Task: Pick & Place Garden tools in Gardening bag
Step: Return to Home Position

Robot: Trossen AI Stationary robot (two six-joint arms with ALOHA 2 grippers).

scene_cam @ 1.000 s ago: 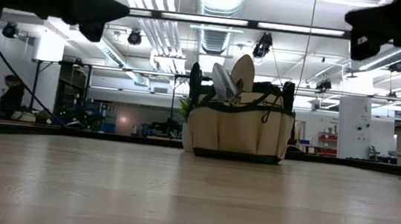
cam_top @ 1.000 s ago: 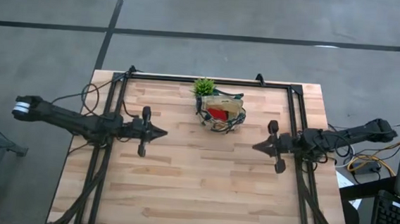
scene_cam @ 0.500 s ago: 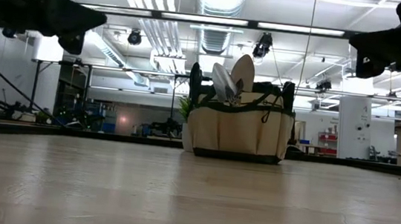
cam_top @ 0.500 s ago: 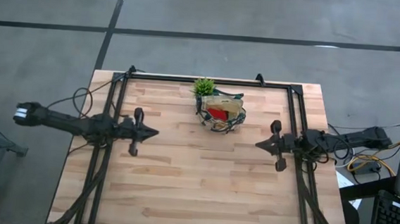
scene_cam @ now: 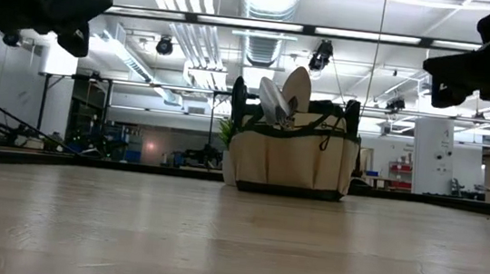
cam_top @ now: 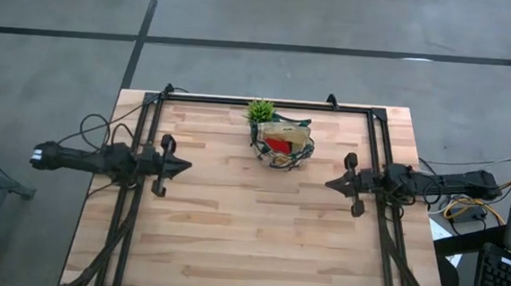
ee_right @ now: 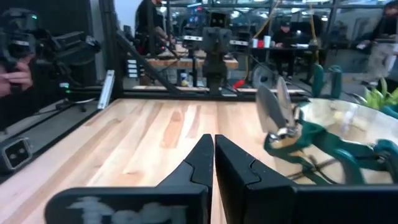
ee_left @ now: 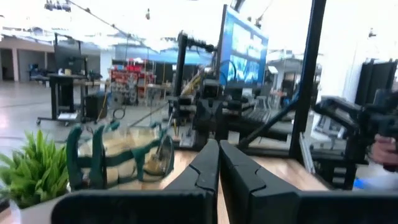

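No text, label, brand or number can be read anywhere.

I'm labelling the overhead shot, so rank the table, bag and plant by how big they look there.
1. table
2. bag
3. plant, clearly smaller than the bag
All sit at table level under the camera, so nearness barely skews this.

We note a light butcher-block wooden table [cam_top: 249,242] edged by a black metal rail frame [cam_top: 240,100]. Standing directly on it, near the far edge: a beige fabric tote with dark green trim [scene_cam: 289,164], and just beside it a small green leafy plant [cam_top: 259,111]
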